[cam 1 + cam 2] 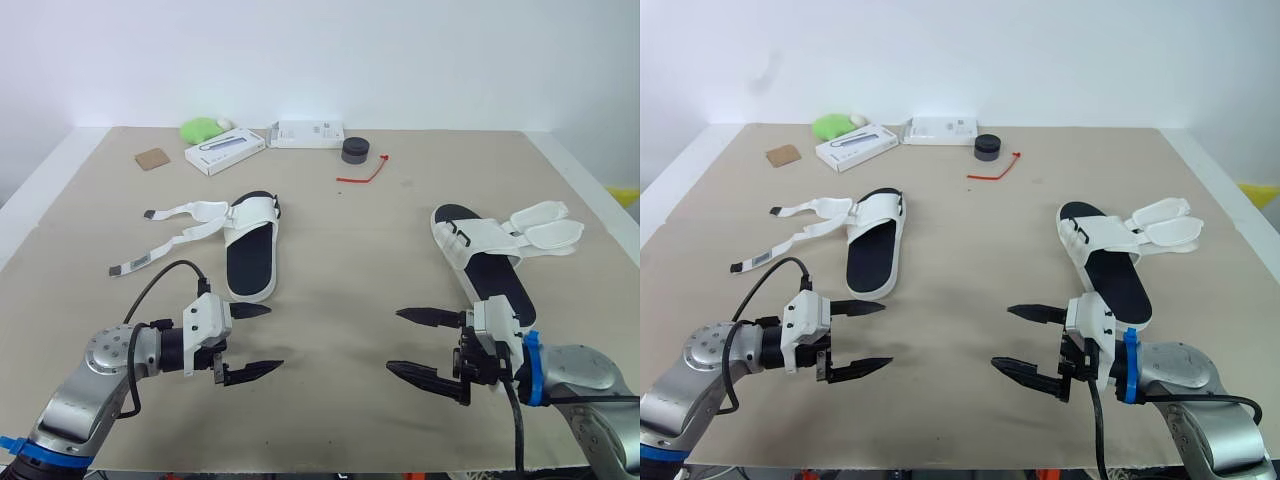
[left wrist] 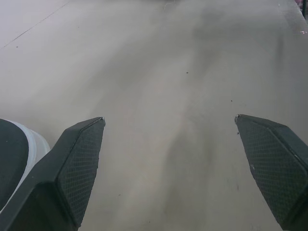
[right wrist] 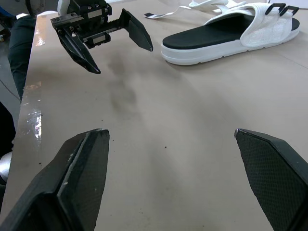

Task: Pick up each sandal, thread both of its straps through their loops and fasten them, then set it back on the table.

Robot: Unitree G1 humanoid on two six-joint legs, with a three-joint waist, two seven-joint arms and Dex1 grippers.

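Left claw (image 1: pixel 276 338) and right claw (image 1: pixel 394 340) hang just above the near part of the desk (image 1: pixel 340 230), tips pointing toward each other, each with its fingers spread wide and gripping nothing. Beyond the left claw lies the left sandal (image 1: pixel 250 255), flat on its sole, its two straps (image 1: pixel 185 212) undone and trailing out to the left. Beyond the right claw lies the right sandal (image 1: pixel 487 268), its strap flaps (image 1: pixel 548 225) folded open to the right. Far back sit a long white box (image 1: pixel 225 152), a black puck (image 1: pixel 355 150) and a red tie (image 1: pixel 365 173).
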